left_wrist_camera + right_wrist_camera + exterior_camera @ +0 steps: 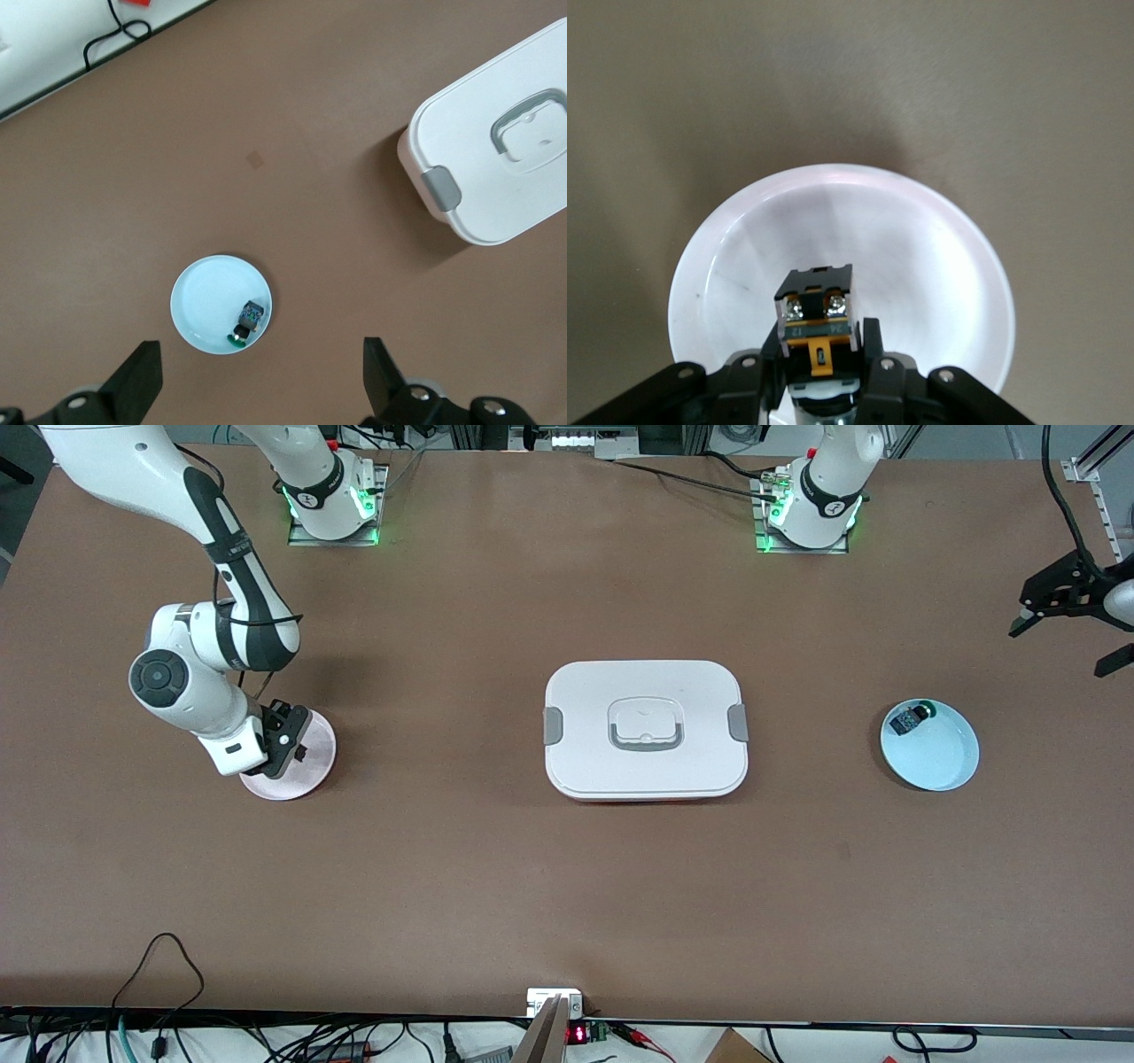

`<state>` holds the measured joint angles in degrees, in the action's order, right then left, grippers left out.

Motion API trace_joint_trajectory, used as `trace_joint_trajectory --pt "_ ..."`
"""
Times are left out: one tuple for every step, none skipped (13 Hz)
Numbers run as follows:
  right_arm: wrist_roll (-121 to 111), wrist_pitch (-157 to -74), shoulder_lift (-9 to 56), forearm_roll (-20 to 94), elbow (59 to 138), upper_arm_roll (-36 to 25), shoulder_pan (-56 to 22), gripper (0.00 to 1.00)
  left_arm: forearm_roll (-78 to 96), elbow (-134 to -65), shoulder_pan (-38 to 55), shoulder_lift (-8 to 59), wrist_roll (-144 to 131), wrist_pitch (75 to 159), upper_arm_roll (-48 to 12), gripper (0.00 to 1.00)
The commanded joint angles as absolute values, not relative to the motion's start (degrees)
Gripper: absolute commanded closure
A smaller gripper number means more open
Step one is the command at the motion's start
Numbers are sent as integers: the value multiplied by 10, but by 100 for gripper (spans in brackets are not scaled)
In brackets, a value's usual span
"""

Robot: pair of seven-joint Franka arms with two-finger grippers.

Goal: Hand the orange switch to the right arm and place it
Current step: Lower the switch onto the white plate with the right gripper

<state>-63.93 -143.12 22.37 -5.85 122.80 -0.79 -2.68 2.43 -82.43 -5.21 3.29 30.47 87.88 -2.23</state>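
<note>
My right gripper (822, 343) is shut on the orange switch (819, 312), a small block with an orange body, a dark top and two screws. It holds the switch just over a pale pink plate (921, 239). In the front view this gripper (288, 737) is low over the pink plate (297, 779) at the right arm's end of the table, and the switch is hidden by the fingers. My left gripper (1059, 642) is open and empty, up in the air at the left arm's end of the table, its jaws wide apart (257, 385).
A light blue plate (943, 766) holds a small blue-and-green component (908, 719); both show in the left wrist view, the plate (204, 297) and the component (249, 319). A white lidded box (647, 731) with a grey handle stands mid-table.
</note>
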Motion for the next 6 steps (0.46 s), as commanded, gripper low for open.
trace_joint_trajectory --pt "-649 -1471 223 -69 1254 -1 -15 98 4 -854 -41 26 214 891 -16 0" --pt "-651 -1493 229 -70 1262 -1 -11 98 3 -859 -41 27 164 888 -16 0" --pt "-664 -1506 235 -71 1265 -1 -5 98 3 -860 -41 27 134 884 -16 0" --pt "-670 -1507 236 -71 1264 -1 -4 98 3 -868 -41 26 120 878 -16 0" --pt "-671 -1507 236 -71 1264 -1 -4 98 3 -872 -43 25 101 875 -16 0" --pt "-671 -1508 237 -71 1264 -1 -4 97 3 -874 -42 25 70 871 -16 0"
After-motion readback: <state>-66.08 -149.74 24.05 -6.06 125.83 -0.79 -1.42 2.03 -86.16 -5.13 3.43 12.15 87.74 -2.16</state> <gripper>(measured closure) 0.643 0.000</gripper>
